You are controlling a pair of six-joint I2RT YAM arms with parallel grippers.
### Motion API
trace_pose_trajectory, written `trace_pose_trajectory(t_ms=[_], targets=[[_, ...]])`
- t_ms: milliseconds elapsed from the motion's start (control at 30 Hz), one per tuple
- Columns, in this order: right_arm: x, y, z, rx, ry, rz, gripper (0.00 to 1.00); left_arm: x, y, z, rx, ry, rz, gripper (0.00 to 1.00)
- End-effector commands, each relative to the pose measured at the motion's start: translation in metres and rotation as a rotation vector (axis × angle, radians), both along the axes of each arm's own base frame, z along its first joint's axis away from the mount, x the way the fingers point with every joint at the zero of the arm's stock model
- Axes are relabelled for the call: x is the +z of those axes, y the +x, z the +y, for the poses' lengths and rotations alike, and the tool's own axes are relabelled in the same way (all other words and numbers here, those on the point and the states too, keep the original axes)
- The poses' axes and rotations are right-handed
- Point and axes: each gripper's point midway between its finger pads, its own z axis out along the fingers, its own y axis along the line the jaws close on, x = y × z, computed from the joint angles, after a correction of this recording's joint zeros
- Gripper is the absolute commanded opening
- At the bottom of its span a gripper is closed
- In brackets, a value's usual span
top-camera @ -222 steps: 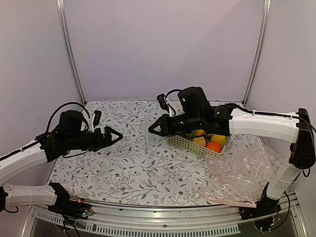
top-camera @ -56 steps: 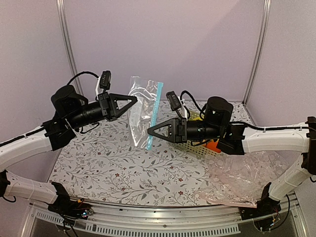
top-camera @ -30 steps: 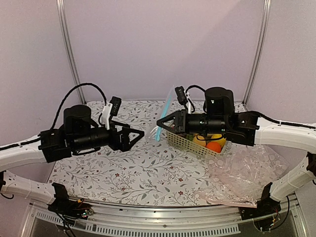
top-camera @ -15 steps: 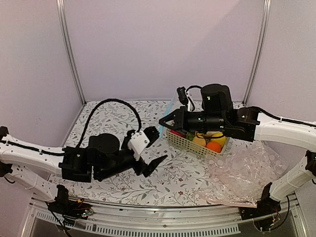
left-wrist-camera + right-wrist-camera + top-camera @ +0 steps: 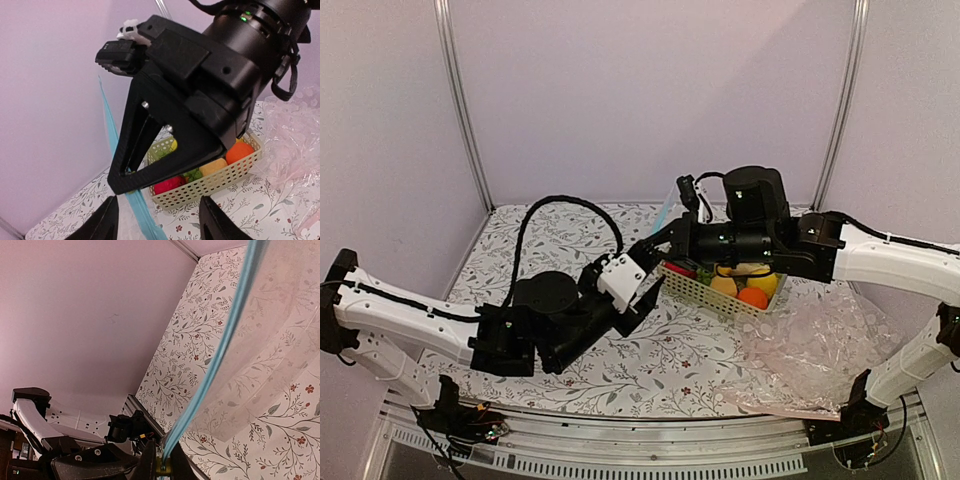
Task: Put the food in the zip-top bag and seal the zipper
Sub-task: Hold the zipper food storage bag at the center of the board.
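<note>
My right gripper (image 5: 650,248) (image 5: 163,461) is shut on the light blue zipper (image 5: 220,345) of the zip-top bag (image 5: 265,355), which it holds off the table, the clear film spreading away from the jaws. The left wrist view has that black gripper straight ahead, the zipper (image 5: 116,150) running down past it. My left gripper (image 5: 645,282) (image 5: 159,212) is open just in front of it, the strip's lower end between its fingers, touching neither. The food lies in the basket (image 5: 705,290): a rounded yellow fruit (image 5: 763,281) and a longer orange-yellow one (image 5: 214,166).
The perforated cream basket (image 5: 220,182) also holds red (image 5: 167,185), green and orange (image 5: 239,152) fruits. A large crumpled pinkish clear sheet (image 5: 810,350) lies at the front right. Purple walls close the back and sides.
My left arm swung forward across the table, its gripper now just in front of the right gripper, jaws narrowing. The right gripper kept the bag nearly in place.
</note>
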Motion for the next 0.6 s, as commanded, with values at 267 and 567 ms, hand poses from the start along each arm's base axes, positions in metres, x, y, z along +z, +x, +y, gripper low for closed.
trace_pose_trajectory(t_ms=[267,567], targets=[[0.005,0.003,0.0,-0.017,-0.005,0.021,0.08,0.003,0.0,-0.001,0.038,0.001,-0.013,0.48],[0.005,0.003,-0.001,-0.02,-0.003,0.034,0.08,-0.003,0.008,0.001,0.051,-0.005,0.01,0.43]])
